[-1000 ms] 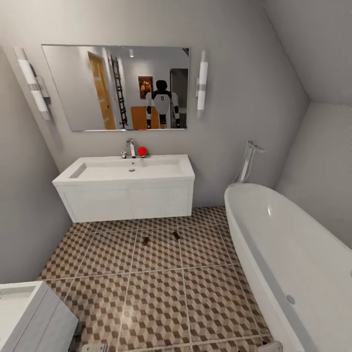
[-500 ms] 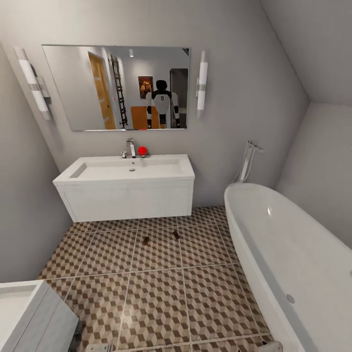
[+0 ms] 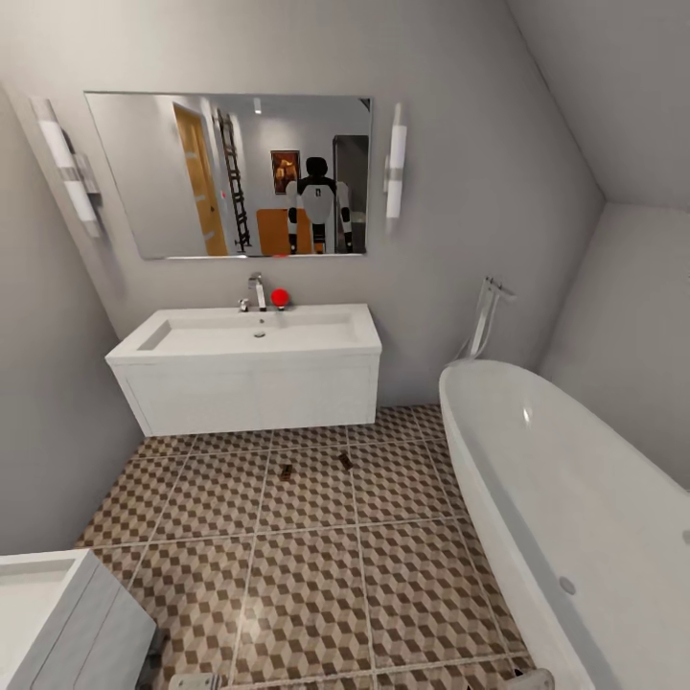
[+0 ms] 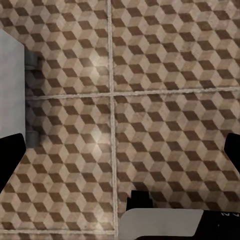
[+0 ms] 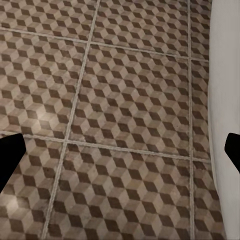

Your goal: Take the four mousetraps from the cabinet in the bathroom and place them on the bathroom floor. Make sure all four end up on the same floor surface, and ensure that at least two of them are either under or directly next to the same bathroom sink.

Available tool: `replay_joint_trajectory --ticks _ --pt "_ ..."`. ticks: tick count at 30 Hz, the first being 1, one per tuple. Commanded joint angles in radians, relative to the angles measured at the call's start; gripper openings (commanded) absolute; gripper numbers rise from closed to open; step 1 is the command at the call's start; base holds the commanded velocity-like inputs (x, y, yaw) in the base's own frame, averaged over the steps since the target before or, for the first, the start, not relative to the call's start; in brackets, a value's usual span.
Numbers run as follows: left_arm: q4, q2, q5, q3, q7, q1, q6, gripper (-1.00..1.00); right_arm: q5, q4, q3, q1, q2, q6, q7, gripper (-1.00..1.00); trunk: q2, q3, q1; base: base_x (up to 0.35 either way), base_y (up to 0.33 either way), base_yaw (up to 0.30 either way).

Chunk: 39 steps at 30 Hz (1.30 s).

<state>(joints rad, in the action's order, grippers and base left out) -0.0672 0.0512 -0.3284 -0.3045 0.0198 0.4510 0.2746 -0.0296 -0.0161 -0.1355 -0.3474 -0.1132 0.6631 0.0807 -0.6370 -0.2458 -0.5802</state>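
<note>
Two mousetraps lie on the bathroom floor (image 3: 307, 575) just in front of the bathroom sink (image 3: 251, 335): one (image 3: 285, 471) on the left and one (image 3: 345, 461) on the right, each a small brown board. The cabinet is in view. My left gripper (image 4: 120, 155) hangs open over bare patterned tiles, its dark fingertips (image 4: 11, 160) far apart and nothing between them. My right gripper (image 5: 120, 152) is also open above the tiles, beside the white wall of the bathtub (image 5: 227, 100).
The long white bathtub (image 3: 565, 498) fills the right side. A second white unit (image 3: 57, 613) stands at the near left. A mirror (image 3: 230, 172) over the sink reflects the robot. A red object (image 3: 279, 297) sits by the tap.
The head view has shifted very slightly. The two mousetraps and the grippers have not visibly moved.
</note>
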Motion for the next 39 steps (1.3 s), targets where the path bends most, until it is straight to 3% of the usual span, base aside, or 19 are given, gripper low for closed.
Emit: replay_joint_trajectory --ticks 1,34,39 --pt "-0.004 -0.001 -0.004 -0.008 0.002 0.002 0.006 1.00 -0.003 0.001 -0.001 -0.001 0.000 0.002 0.001 1.00 0.006 0.002 0.004 0.000 0.000 0.000" --pt "-0.005 -0.001 -0.004 -0.008 0.002 0.002 0.006 1.00 -0.003 0.001 -0.001 -0.001 0.000 0.001 0.001 1.00 0.237 0.105 0.130 0.000 0.000 0.000" --pt "-0.005 -0.001 -0.004 -0.008 0.002 0.002 0.006 1.00 -0.003 0.001 -0.001 -0.001 0.000 0.001 0.001 1.00 0.237 0.105 0.130 0.000 0.000 0.000"
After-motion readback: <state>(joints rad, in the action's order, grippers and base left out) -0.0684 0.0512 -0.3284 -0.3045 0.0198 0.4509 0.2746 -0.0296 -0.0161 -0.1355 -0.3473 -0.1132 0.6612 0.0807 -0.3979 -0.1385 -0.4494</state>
